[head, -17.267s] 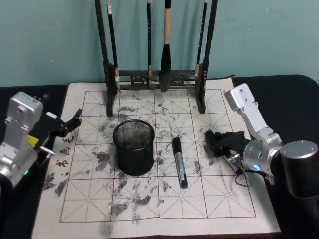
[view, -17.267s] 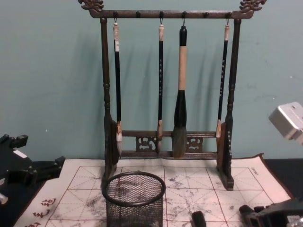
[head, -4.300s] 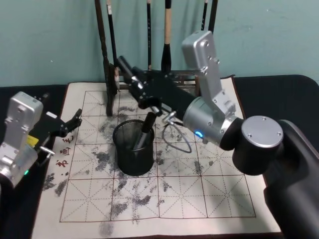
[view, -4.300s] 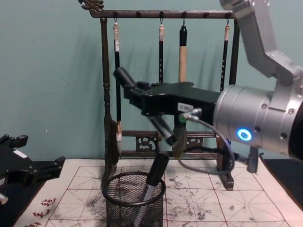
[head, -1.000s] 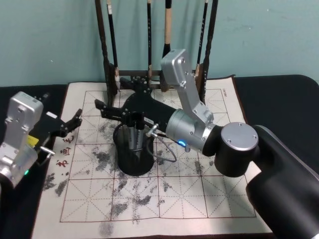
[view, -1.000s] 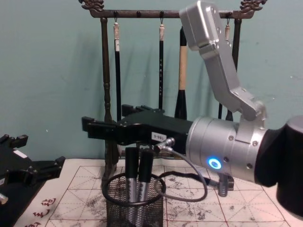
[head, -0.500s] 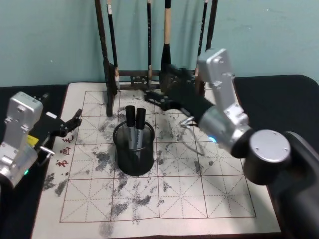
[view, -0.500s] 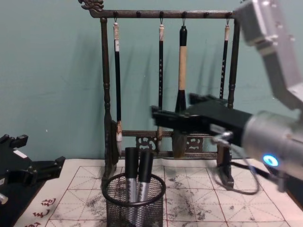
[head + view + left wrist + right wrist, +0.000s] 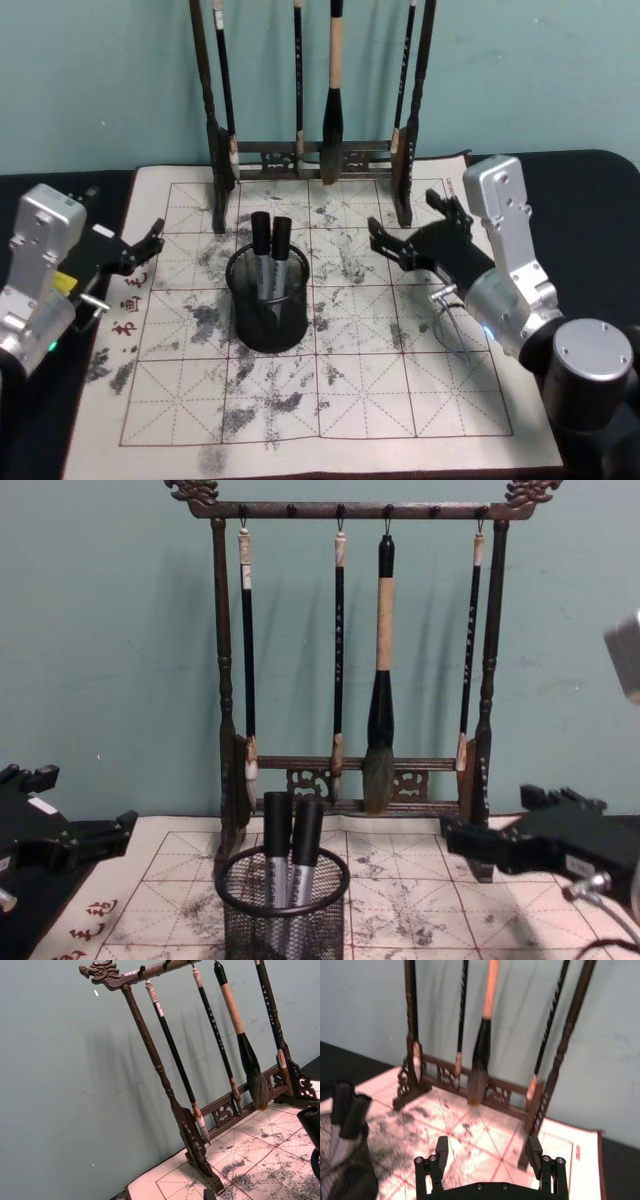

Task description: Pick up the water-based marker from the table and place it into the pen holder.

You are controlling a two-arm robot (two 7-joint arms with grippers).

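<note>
I see the right gripper [image 9: 410, 238] has drawn back from the holder [image 9: 267, 297] to the mat's right side, jaws apart and empty. Two markers [image 9: 270, 255] stand inside the holder. The left gripper [image 9: 140, 250] stays parked, jaws apart.

Soft, even indoor light fills all four views, fairly dim, with a teal cast from the wall [image 9: 110, 640]. The brush rack [image 9: 350, 660] and its hanging brushes throw faint, blurred shadows on the wall behind, offset to one side, clearest in the left wrist view. The pale grid mat [image 9: 330, 390] is the brightest area, without glare. The right wrist view is soft and slightly smeared throughout, with the pen holder [image 9: 345, 1170] blurred at its edge. The head and chest views are grainy but reasonably sharp.
</note>
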